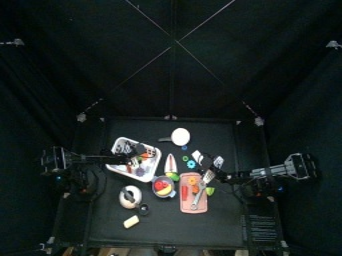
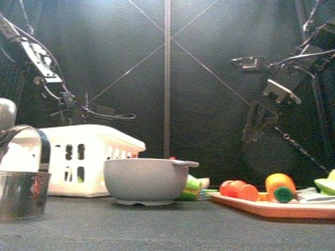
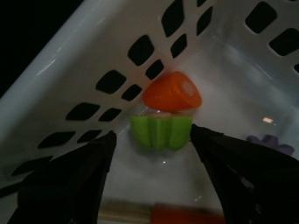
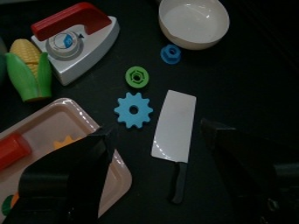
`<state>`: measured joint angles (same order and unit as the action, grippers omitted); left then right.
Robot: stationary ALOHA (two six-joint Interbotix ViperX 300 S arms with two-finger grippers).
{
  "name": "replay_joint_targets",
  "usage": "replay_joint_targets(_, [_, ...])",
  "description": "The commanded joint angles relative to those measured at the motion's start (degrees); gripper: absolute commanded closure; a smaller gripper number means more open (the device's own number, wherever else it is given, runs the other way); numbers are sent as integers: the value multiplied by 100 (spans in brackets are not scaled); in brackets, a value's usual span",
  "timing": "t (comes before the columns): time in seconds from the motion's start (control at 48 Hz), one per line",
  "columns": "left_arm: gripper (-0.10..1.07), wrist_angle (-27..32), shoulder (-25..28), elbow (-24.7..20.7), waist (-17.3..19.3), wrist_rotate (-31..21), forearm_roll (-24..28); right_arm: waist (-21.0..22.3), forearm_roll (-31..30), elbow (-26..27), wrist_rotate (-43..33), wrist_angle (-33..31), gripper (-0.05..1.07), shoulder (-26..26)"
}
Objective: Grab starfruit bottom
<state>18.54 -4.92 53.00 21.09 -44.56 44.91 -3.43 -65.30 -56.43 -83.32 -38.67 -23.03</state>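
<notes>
We work with the left gripper (image 3: 158, 162), whose jaws stand spread wide and empty inside the white basket (image 3: 70, 83). The starfruit bottom (image 3: 162, 133), a green ribbed piece, sits upright on the basket floor close against the slotted wall, directly between the jaw tips and slightly beyond them. An orange-red piece (image 3: 174, 91) lies at 12 o'clock of it, touching or nearly touching its upper edge; we cannot tell whether the two are joined.

In the top view the basket (image 1: 123, 146) lies at about 10 o'clock of the bench (image 1: 227, 225) centre, with the left arm reaching over it.

We judge the step to be the final approach before closing. To do it well:

1. Keep the jaws wide until both tips pass the ribs of the green piece
2. Keep the piece centred between the tips; an offset would push it toward the wall
3. Close across the ribbed sides, low on the body, clear of the orange-red piece
4. Watch the basket wall: it stands near the far side of the piece and may catch a jaw tip

The right gripper (image 4: 158, 188) hangs open over the knife (image 4: 176, 140) and the blue gear (image 4: 135, 108), at rest
</notes>
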Motion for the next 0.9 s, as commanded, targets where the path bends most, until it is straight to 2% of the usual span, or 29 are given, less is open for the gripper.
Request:
replay_joint_targets(0.0, [-2, 0, 44, -132, 9, 9, 18, 18, -18, 44, -9, 9, -1, -44])
replay_joint_targets(0.354, [3, -9, 62, -123, -9, 9, 18, 18, -18, 44, -18, 18, -1, -35])
replay_joint_targets(0.583, [19, 9, 35, -132, -9, 9, 9, 18, -18, 44, -26, 18, -1, -35])
replay_joint_targets(0.75, [27, 211, -229, -185, -26, 9, -9, 0, -18, 35, -18, 18, -1, -35])
replay_joint_targets(0.875, [28, 448, -615, -264, -255, -9, -158, 0, -18, 35, -26, 18, -1, -35])
